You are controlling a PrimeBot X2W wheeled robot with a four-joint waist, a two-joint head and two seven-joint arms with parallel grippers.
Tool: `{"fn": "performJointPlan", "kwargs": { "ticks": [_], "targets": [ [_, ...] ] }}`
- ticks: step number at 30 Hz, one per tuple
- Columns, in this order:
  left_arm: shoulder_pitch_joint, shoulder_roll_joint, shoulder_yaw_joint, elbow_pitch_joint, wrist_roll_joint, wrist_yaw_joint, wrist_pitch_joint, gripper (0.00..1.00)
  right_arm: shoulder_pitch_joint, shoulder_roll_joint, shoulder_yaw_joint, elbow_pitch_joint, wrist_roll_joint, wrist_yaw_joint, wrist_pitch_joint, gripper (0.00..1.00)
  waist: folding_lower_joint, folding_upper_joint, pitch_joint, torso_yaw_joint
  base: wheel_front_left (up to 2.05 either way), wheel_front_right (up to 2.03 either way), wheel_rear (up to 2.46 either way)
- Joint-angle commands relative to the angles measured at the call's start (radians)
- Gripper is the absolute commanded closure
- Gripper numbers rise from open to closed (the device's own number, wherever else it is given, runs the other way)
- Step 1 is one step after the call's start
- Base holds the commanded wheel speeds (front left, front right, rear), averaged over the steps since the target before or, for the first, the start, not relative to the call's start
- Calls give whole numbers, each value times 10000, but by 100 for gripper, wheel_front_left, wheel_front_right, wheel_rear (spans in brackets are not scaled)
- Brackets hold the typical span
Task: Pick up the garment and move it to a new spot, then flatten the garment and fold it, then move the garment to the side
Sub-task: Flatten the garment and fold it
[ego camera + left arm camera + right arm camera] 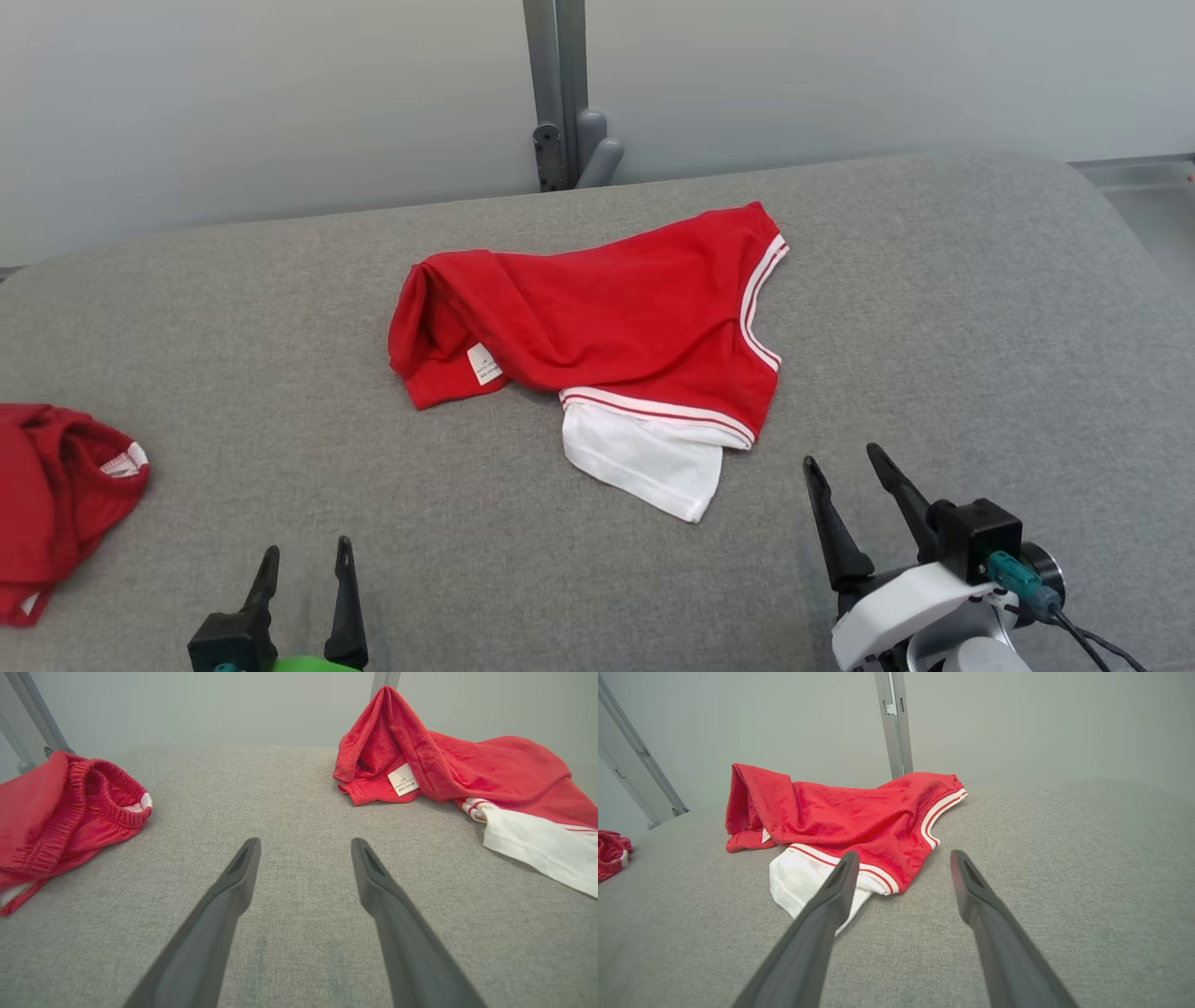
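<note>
Both my sets of fingers stand wide & empty: L fingers (pixel 347 597) at front-left of bench (pixel 934 308), R fingers (pixel 834 532) front-right. Garment (pixel 597 317), red w/ white trim, lies crumpled mid-bench, its white flap near R fingers. 2nd red piece (pixel 56 495) bunched at far L.
</note>
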Motion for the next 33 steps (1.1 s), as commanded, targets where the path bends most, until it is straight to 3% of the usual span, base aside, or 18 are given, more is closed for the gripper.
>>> {"fn": "performJointPlan", "kwargs": {
  "ticks": [1,9,19,27,28,29,33],
  "targets": [
    [141,2,-57,-4,98,-61,-8,0,151,-29,32,61,15,-3,-27,0,0,-1,-103,214,0,0,0],
    [-34,-10,-504,-9,-135,-110,-8,0,78,-27,420,794,190,-3,-29,0,0,-1,-29,1133,0,0,0],
    [-334,-5,-1131,299,36,-309,-7,0,-854,-41,103,2993,396,-3,-29,0,0,-1,428,2854,0,0,0],
    [-261,-7,-1028,339,87,-360,-7,0,-1276,-32,-138,4066,169,-3,-29,0,0,-1,580,3276,0,0,0],
    [-289,-9,-1020,335,69,-353,-7,0,-1345,-44,-95,4206,166,-3,-27,56,0,-1,593,3267,0,0,0],
    [-326,-9,-1013,334,36,-338,-7,0,-1377,-38,30,4365,179,-3,-27,100,0,-1,604,3239,0,0,0],
    [-434,-9,-1103,297,-100,-333,-7,0,-1508,-33,240,4675,44,-6,-6,100,0,-1,605,2978,0,0,0]
  ]
}}
